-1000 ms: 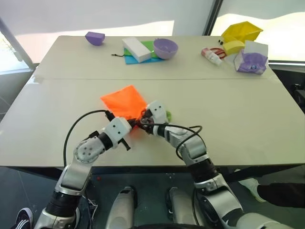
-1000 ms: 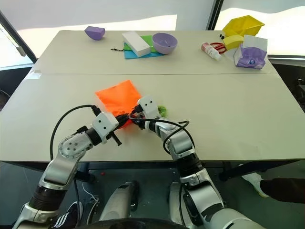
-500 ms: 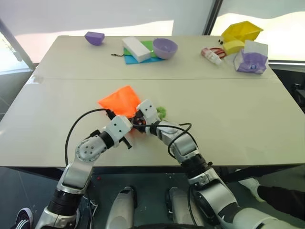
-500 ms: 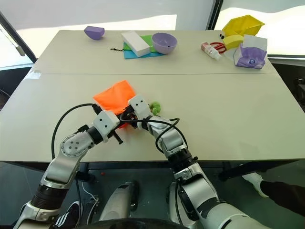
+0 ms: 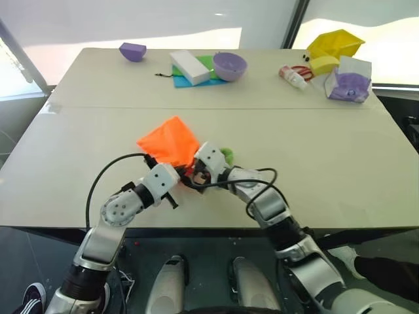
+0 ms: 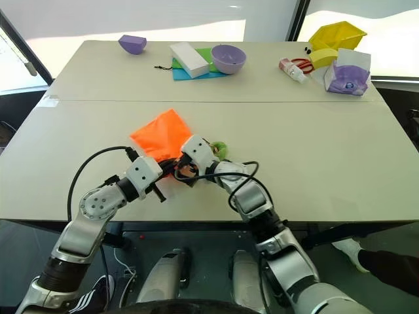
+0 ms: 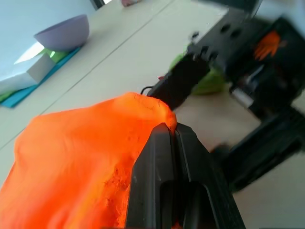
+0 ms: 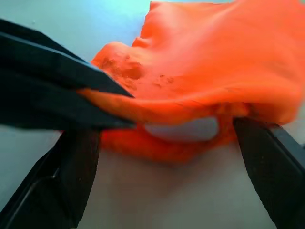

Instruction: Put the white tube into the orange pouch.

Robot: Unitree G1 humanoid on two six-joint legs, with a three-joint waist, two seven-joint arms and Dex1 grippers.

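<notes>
The orange pouch (image 5: 169, 140) lies bunched on the table in front of me, its mouth toward my arms. My left gripper (image 7: 167, 131) is shut on the pouch's upper rim and holds the mouth lifted. My right gripper (image 5: 194, 174) stands wide open just at the mouth, one of its fingers (image 8: 71, 176) on either side of the opening. Inside the mouth shows a pale end of the white tube (image 8: 181, 129), lying in the pouch and touched by neither finger. The fuzzy green ring (image 5: 227, 155) lies beside my right wrist.
Along the far edge stand a purple half-bowl (image 5: 133, 51), a white block (image 5: 188, 67) on green and blue sheets, a purple bowl (image 5: 230, 65), a red-and-white bottle (image 5: 291, 76), a yellow container (image 5: 336, 44) and a purple bag (image 5: 350, 82).
My right gripper has opened and its wrist has rolled and drawn back a little from the pouch mouth. The pouch has kept nearly the same shape. My left gripper keeps its grip.
</notes>
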